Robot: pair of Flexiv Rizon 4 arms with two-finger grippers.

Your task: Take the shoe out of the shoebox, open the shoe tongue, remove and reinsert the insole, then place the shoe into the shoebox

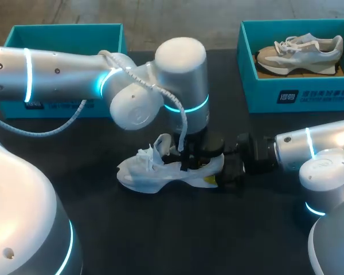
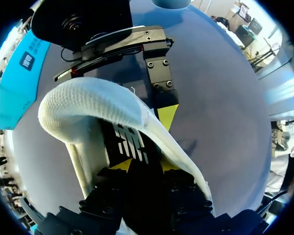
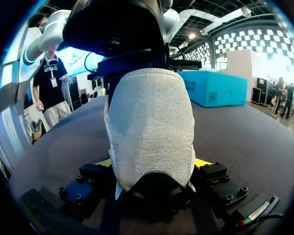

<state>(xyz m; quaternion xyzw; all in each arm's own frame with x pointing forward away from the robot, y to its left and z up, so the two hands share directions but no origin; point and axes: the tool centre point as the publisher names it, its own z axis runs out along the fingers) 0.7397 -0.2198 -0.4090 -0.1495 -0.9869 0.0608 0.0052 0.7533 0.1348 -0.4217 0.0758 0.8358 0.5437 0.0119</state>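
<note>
Black table (image 1: 189,235) seen from above, two robot arms working at its centre.

Far left, back edge: left teal cardboard shoebox (image 1: 63,35), partly hidden behind the left arm (image 1: 57,74). Only part of its inside is visible.

The left arm comes in from the left & bends down at mid-table. The left gripper (image 1: 189,156) points straight down into the white knit shoe (image 1: 152,172). In the left wrist view, the left gripper (image 2: 144,166) sits inside the shoe's opening, over the black insole (image 2: 130,142) w/ white markings, and the padded heel collar arches across in front. This gripper is partly open; can't tell whether it is closing.

Centre: the white knit shoe rests on the table, outside both boxes. Toe points left, heel right, laces loose near the tongue.

Right of the shoe: the right arm (image 1: 309,146) comes in low from the right, w/ the right gripper (image 1: 222,171) at the heel. In the right wrist view the right gripper (image 3: 154,164) is clamped on the heel: a yellow tip presses each side, w/ the knit heel upright btwn them.

Far right, back edge: right teal cardboard shoebox (image 1: 298,94), well apart from the shoe on the table. A beige and white sneaker (image 1: 301,52) lies on its side inside.
</note>
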